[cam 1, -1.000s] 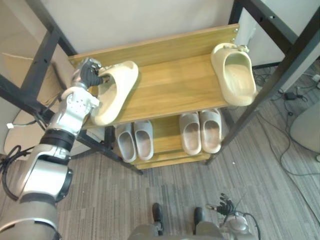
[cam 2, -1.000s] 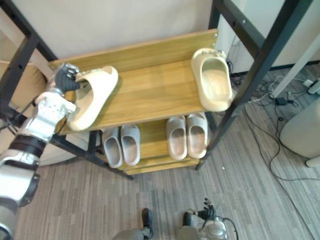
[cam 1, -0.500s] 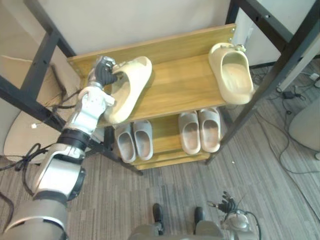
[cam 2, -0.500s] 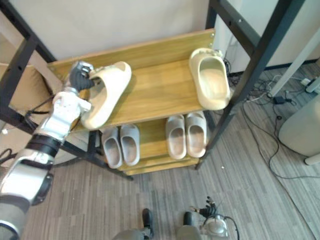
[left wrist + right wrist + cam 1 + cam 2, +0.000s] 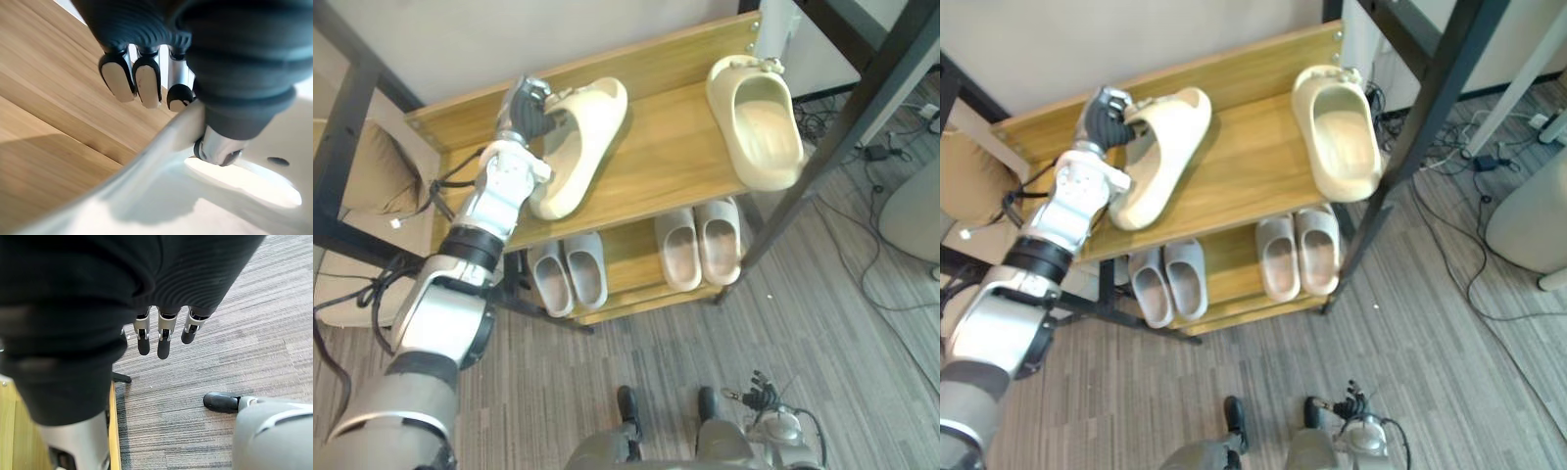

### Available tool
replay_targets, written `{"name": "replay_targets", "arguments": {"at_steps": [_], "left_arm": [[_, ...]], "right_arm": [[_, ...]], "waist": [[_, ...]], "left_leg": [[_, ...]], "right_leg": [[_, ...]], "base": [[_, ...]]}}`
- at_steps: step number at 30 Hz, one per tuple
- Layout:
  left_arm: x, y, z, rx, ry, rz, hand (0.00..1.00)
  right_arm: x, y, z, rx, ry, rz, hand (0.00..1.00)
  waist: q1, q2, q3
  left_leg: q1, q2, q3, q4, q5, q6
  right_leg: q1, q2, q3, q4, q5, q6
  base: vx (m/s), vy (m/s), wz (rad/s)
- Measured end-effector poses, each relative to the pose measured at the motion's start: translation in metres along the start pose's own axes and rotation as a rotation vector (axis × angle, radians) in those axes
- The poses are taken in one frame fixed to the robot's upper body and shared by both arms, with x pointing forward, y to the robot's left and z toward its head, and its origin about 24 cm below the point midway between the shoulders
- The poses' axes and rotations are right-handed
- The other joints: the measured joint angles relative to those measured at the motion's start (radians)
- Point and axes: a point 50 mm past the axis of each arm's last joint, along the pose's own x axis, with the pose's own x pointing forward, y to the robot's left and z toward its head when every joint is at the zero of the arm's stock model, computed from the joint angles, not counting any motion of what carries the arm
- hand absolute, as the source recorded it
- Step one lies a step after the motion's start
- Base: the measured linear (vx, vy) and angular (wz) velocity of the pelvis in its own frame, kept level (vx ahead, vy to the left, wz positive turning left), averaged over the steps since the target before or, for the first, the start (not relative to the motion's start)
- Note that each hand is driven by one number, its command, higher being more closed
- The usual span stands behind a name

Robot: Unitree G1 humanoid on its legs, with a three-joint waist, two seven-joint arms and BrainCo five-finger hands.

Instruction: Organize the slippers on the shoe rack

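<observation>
Right now the left hand (image 5: 524,108) is pinching the rim of a cream slipper (image 5: 578,147) near the back left corner of the shoe rack's top shelf (image 5: 666,166). In the left wrist view its fingers (image 5: 146,83) are curling down outside the rim while the thumb is pressing from inside. The slipper is lying askew, its heel pointing toward the shelf's front edge; whether it is resting on the wood or hanging just clear, I cannot tell. A second cream slipper (image 5: 756,122) is sitting at the right end, its heel overhanging the front edge. Grey slippers (image 5: 568,279) are lining the lower shelf in pairs. The right hand (image 5: 164,335) is hanging over the floor, fingers straight and loose.

The hold is probably the weak point: gripping only a soft rim, the slipper could swing or slide free if its heel is dragging. Pushing it carelessly against its mate might tip that overhanging one off.
</observation>
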Motion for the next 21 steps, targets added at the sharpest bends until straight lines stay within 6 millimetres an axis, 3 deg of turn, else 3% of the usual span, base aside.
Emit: {"name": "replay_targets", "arguments": {"at_steps": [9,10,21], "left_arm": [[0.007,-0.011,0.021,-0.042,-0.033,-0.012,1.0],[0.007,-0.013,0.023,-0.045,-0.037,-0.017,0.0],[0.009,-0.03,0.043,-0.077,-0.08,-0.04,0.0]], "right_arm": [[0.0,-0.001,0.001,0.015,-0.005,-0.004,0.0],[0.0,-0.001,0.001,0.015,-0.005,-0.004,0.0],[0.0,-0.001,0.001,0.025,-0.005,-0.005,0.0]], "waist": [[-0.006,-0.001,0.001],[-0.007,-0.001,0.001],[-0.014,-0.001,0.001]], "left_leg": [[-0.016,-0.005,0.005,0.0,0.004,0.006],[-0.016,-0.005,0.005,0.0,0.004,0.006],[-0.016,-0.007,0.003,0.0,0.004,0.006]], "right_leg": [[-0.029,-0.01,0.016,0.017,0.004,0.007],[-0.029,-0.01,0.016,0.017,0.004,0.007],[-0.029,-0.01,0.016,0.017,0.004,0.007]], "base": [[-0.01,0.013,-0.02],[0.0,0.0,0.0],[0.0,0.0,0.0]]}}
